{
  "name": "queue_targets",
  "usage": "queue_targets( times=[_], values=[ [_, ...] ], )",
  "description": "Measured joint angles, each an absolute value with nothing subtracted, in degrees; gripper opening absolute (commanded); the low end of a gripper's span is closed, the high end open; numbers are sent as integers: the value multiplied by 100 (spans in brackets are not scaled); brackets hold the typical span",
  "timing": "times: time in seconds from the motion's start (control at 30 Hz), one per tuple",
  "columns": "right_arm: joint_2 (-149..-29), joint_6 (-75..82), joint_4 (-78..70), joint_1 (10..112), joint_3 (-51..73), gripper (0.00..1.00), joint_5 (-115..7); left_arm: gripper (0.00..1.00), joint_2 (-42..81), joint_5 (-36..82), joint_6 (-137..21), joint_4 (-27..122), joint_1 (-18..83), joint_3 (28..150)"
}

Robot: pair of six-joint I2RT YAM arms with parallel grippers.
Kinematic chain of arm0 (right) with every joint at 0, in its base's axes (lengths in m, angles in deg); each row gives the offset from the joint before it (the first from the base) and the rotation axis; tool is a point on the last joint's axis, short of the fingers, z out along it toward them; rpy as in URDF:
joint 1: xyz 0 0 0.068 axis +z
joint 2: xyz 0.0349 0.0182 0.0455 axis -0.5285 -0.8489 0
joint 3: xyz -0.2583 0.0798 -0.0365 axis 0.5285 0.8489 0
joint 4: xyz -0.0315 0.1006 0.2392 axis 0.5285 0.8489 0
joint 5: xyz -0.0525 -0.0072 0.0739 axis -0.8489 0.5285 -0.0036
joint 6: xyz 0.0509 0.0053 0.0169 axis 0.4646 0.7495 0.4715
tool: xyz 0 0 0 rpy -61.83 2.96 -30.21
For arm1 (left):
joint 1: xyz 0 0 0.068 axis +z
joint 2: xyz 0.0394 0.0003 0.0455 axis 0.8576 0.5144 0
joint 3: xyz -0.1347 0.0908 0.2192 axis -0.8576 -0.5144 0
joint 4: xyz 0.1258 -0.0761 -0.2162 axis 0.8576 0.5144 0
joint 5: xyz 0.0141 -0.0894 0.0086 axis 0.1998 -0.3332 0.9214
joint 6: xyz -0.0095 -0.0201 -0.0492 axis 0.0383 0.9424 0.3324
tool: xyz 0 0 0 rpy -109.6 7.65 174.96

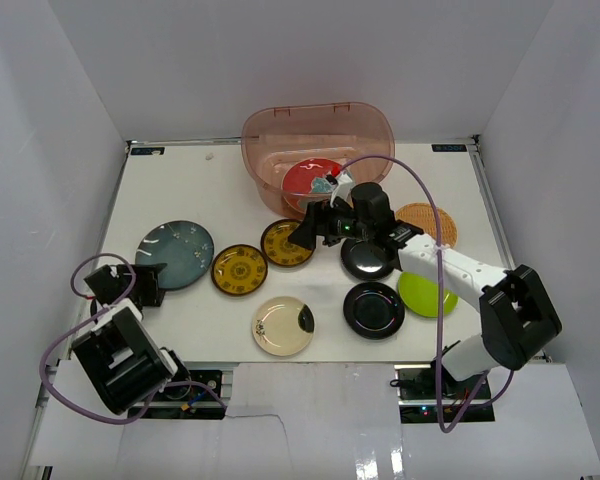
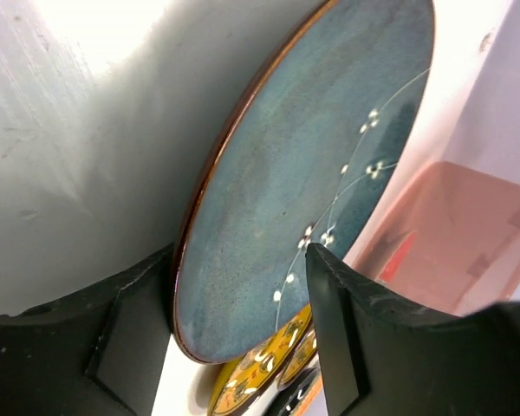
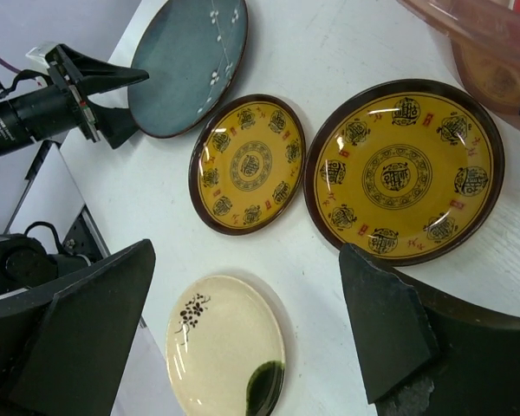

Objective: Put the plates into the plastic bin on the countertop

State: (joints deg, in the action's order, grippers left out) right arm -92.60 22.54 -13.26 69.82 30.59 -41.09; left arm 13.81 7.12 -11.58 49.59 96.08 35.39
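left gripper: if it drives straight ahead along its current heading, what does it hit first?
The blue-grey plate. The left gripper points at the plate's near rim, and the left wrist view shows that rim sitting between its open jaws. Whether either side touches the plate is unclear.

My table (image 1: 180, 180) bears the bin (image 1: 270, 135) at its far edge, blue-grey plate (image 1: 180, 250) left, yellow plates (image 1: 239, 269), cream plate (image 1: 280, 327) and black plates (image 1: 373, 309) mid-table, lime plate (image 1: 427, 297) and woven plate (image 1: 430, 218) right.
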Motion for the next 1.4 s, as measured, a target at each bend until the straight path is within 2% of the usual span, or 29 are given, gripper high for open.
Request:
queue_targets(
  times=[0.03,0.07,0.1,0.17,0.2,0.27,0.43,0.73,0.93,1.17,1.4],
  values=[
    [-9227,2254,-1341,6997,3092,93,-4138,68,1387,675,-1112,4808,9610,3480],
    [-9188,2256,-1350,7019,3127,93,-4164,58,1400,646,-1077,4690,9619,3434],
    [-9151,2258,-1347,7036,3157,93,-4190,35,1435,620,-1035,4572,9628,3393],
    [-9076,2274,-1378,7067,3216,93,-4225,23,1538,686,-1066,4485,9636,3358],
    [-9041,2278,-1380,7073,3240,93,-4230,8,1713,622,-974,4323,9665,3264],
    [-8993,2285,-1395,7098,3258,93,-4243,0,1783,482,-978,4072,9669,3242],
    [-8904,2287,-1415,7170,3258,94,-4240,0,1586,498,-1044,3923,9628,3253],
    [-8987,2383,-1465,7567,3238,90,-3924,0,-230,1049,-1195,5479,9647,3454],
    [-9393,2794,-1583,7655,2889,90,-3683,0,-272,264,-880,5110,9405,3867],
    [-9710,3039,-1492,7626,1988,90,-3994,0,152,-742,-928,4950,8124,4800],
    [-9710,3142,-1452,7146,1898,91,-4234,0,107,-1607,-954,4837,7296,5052]
  ],
)
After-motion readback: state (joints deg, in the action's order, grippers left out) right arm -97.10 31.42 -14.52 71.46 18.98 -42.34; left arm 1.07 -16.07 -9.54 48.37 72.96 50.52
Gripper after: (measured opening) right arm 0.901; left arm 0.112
